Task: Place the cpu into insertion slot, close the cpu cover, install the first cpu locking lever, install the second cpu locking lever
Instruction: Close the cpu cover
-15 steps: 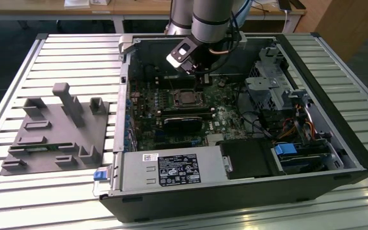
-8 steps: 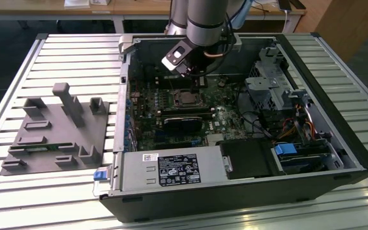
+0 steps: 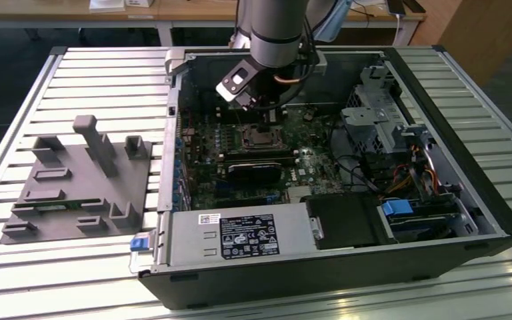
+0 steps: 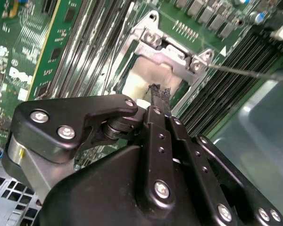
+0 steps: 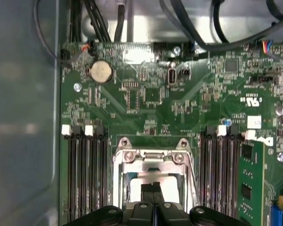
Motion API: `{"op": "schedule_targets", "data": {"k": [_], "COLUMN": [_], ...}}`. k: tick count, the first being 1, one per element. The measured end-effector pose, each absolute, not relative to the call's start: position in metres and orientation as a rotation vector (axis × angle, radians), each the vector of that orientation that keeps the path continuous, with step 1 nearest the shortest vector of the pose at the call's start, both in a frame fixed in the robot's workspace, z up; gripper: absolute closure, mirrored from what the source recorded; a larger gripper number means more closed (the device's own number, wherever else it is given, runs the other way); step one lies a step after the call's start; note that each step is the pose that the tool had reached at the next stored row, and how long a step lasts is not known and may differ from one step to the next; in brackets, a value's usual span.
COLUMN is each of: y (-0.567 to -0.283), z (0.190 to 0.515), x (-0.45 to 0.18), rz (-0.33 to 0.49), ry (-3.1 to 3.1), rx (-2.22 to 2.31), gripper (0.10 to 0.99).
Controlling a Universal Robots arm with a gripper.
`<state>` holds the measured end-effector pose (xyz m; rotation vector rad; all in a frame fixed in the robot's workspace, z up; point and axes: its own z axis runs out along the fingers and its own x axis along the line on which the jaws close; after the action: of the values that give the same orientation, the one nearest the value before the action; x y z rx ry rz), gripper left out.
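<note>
Second wrist view: gripper point(image 4: 160, 90), closed on nothing, poised over cpu point(image 4: 146, 75), seemingly as a pusher. Cover point(image 4: 172, 52) frames cpu.

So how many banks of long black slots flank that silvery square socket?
2: one bank and another, on opposite sides of the silvery socket. More could hide elsewhere.

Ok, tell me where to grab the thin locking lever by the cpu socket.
Take the locking lever on its free straight length, away from the socket frame. It is a thin rod running out over the memory slots, so probably pinch across it from above.
</note>
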<state>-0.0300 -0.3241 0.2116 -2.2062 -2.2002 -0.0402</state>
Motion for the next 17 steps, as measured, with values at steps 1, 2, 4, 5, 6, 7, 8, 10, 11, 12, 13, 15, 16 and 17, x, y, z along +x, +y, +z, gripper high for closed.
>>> {"op": "schedule_targets", "data": {"k": [1,2,4,5,6,7,8,10,11,12,13,15,16,17], "y": [-0.324,-0.324,-0.324,-0.324,-0.324,-0.324,-0.324,-0.324,-0.324,-0.324,-0.324,-0.324,-0.324,-0.324], "z": [0.211,0.211,0.211,0.210,0.210,0.210,0.209,0.209,0.209,0.208,0.208,0.206,0.206,0.205], "x": [-0.031,-0.032,-0.035,-0.036,-0.038,-0.039,-0.040,-0.043,-0.044,-0.045,-0.046,-0.048,-0.049,-0.049], "rz": [-0.040,-0.040,-0.040,-0.040,-0.040,-0.040,-0.040,-0.040,-0.040,-0.040,-0.040,-0.041,-0.040,-0.040], "ry": [-2.200,-2.200,-2.200,-2.200,-2.200,-2.200,-2.200,-2.200,-2.200,-2.200,-2.200,-2.200,-2.200,-2.200], "rx": [-2.206,-2.206,-2.206,-2.206,-2.206,-2.206,-2.206,-2.206,-2.206,-2.206,-2.206,-2.206,-2.206,-2.206], "gripper": [0.980,0.980,0.980,0.980,0.980,0.980,0.980,0.980,0.980,0.980,0.980,0.980,0.980,0.980]}}
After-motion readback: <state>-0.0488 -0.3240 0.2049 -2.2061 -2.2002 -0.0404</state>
